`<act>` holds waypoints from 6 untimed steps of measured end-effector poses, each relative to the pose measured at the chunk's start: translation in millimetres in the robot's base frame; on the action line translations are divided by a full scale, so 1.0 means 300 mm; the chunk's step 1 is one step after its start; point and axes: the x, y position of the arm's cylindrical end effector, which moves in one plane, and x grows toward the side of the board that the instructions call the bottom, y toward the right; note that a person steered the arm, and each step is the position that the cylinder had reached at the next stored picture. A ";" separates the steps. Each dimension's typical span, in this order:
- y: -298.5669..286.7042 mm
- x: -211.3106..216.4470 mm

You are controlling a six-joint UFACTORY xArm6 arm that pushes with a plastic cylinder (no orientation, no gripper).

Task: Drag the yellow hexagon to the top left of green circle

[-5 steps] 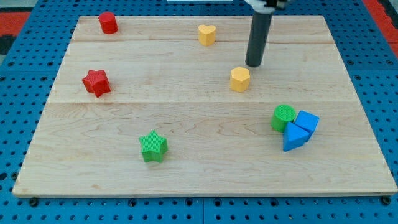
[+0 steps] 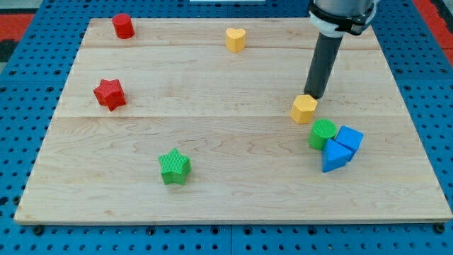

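My tip [image 2: 314, 97], gripping nothing, is touching the upper right edge of the yellow hexagon [image 2: 304, 109], which is sitting flat, no long axis showing, just up-left of the green circle [image 2: 323, 133].

Dark rod on a banded collar

The rod [image 2: 323, 67] is a straight, smooth, dark grey cylinder ending in a blunt tip [image 2: 316, 96]. Above it sits a wider black collar [image 2: 340, 13] edged by a white ring.
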 end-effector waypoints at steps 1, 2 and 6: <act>-0.049 0.062; -0.074 -0.060; -0.048 -0.202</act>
